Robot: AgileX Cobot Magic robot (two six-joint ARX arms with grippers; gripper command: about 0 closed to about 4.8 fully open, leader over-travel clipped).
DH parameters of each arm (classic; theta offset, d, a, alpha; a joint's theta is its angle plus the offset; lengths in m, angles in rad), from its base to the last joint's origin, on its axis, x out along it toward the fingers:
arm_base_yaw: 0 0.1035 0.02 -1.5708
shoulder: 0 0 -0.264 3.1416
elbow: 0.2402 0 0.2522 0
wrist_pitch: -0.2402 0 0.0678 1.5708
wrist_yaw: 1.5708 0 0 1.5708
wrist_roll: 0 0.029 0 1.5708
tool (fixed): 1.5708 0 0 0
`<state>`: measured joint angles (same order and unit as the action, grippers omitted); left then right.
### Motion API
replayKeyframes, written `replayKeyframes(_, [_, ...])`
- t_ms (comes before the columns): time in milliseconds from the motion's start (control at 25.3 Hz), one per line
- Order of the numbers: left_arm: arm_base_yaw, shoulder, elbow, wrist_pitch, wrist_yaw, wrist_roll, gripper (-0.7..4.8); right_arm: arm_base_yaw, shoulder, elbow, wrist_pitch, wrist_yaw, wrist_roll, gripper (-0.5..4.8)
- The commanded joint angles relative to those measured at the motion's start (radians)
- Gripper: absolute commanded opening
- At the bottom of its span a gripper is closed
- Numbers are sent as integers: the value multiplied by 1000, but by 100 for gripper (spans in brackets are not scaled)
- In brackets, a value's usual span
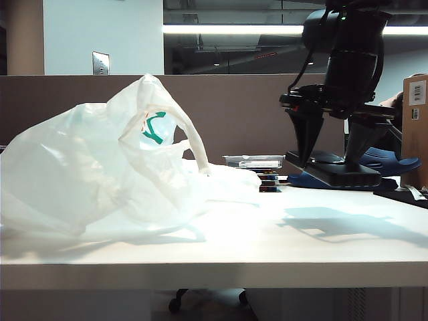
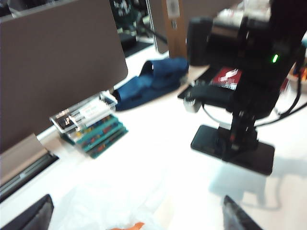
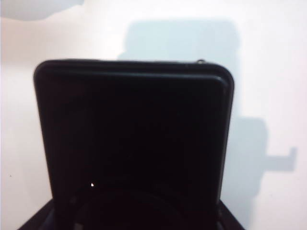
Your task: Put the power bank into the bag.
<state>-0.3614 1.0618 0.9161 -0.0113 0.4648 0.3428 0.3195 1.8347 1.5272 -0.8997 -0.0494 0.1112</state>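
The white translucent bag (image 1: 100, 167) with a green logo lies crumpled on the left of the table. The power bank (image 1: 338, 172), a flat black slab, hangs just above the table at the right and casts a shadow below. My right gripper (image 1: 334, 160) is shut on it, one finger on each long side. It fills the right wrist view as the power bank (image 3: 134, 134), held by the right gripper (image 3: 136, 218). In the left wrist view my left gripper (image 2: 136, 215) stands wide open above the bag (image 2: 110, 201), facing the power bank (image 2: 249, 155). The exterior view does not show the left gripper.
Dark blue sandals (image 1: 391, 160) (image 2: 153, 81) lie behind the right arm. A clear plastic box on stacked green cases (image 1: 257, 164) (image 2: 91, 122) sits against the brown partition (image 1: 234, 107). A cardboard box (image 1: 416, 127) stands at the far right.
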Motion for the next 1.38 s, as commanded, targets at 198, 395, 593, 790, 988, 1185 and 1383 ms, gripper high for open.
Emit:
replayKeyframes(198, [-139, 180, 21, 21, -209, 73, 479, 0, -10, 10, 10, -22, 1, 238])
replayKeyframes(395, [-155, 256, 30, 20, -318, 117, 479, 0, -10, 10, 3, -24, 1, 238])
replayKeyframes(593, [-155, 279, 30, 14, -356, 181, 479, 0, -10, 10, 6, -24, 1, 238])
replayKeyframes(790, [-166, 276, 31, -29, -307, 169, 479, 0, -10, 10, 10, -24, 1, 238])
replayKeyframes(988, [-224, 277, 50, -44, -314, 177, 479, 0, -10, 10, 8, -24, 1, 238])
replayKeyframes(1185, [-249, 291, 50, -55, -414, 185, 479, 0, -10, 10, 2, -38, 1, 238])
replayKeyframes(1383, [-248, 305, 50, -58, -498, 246, 479, 0, -10, 10, -13, -39, 1, 238])
